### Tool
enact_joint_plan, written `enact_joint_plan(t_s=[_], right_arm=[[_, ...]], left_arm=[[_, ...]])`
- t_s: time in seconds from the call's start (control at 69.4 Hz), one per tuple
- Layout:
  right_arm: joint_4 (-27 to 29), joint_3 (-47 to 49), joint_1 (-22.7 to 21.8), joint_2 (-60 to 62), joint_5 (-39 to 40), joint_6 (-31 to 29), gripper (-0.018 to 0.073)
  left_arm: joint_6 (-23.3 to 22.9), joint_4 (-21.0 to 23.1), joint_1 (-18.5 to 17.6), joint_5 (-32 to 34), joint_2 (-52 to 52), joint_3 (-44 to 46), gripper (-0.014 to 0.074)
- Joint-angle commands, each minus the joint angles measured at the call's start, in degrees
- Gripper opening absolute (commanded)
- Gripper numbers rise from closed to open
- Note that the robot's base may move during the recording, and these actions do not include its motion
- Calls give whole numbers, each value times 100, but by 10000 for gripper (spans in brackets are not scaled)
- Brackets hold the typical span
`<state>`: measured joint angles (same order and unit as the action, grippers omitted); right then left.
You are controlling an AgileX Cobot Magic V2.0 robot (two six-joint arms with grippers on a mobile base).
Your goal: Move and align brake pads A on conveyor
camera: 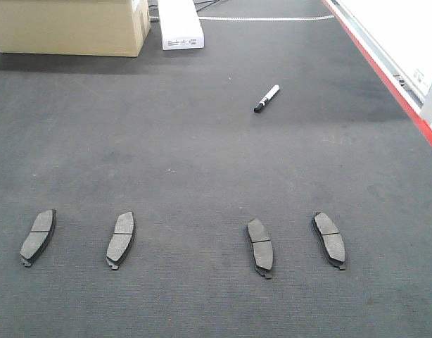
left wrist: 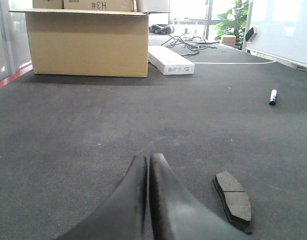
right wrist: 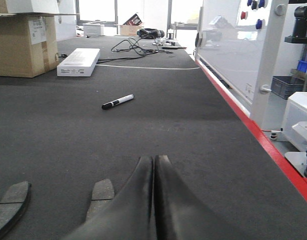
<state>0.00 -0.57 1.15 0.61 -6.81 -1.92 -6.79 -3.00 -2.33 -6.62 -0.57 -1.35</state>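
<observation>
On the dark conveyor [camera: 202, 155] the four brake pads A [camera: 120, 239] lay in a rough near row, splayed and unaligned, while both end effectors [left wrist: 147, 161] [right wrist: 154, 161] hovered closed and empty.

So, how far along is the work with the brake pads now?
Done: four pads lie in a rough row on the conveyor. In hand: nothing; the left gripper and right gripper are both shut and empty, above the belt. Left: the pads tilt differently, and the middle gap is wider, so aligning seems unfinished.
</observation>
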Motion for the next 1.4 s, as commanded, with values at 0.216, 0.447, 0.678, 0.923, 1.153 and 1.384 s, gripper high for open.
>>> enact_joint_plan(t_s=[0.216, 0.447, 0.678, 0.923, 1.153, 1.384], right_arm=[[-162, 167, -37, 58, 89, 105, -9], [-162, -147, -37, 58, 557, 698, -9], [-203, -152, -37, 58, 557, 735, -9], [-350, -152, -37, 58, 568, 714, -9], [-455, -152, -37, 58, 587, 704, -9], [-455, -152, -37, 58, 574, 717, -9]], left_arm=[[-31, 14, -5, 411, -95, 48, -8], [-31, 14, -5, 411, -95, 48, -8], [-31, 14, -5, 411, -95, 48, -8], [-31, 14, -5, 411, -95, 48, -8], [-31, 14, -5, 411, -95, 48, -8], [-31, 14, -5, 411, -95, 48, -8]])
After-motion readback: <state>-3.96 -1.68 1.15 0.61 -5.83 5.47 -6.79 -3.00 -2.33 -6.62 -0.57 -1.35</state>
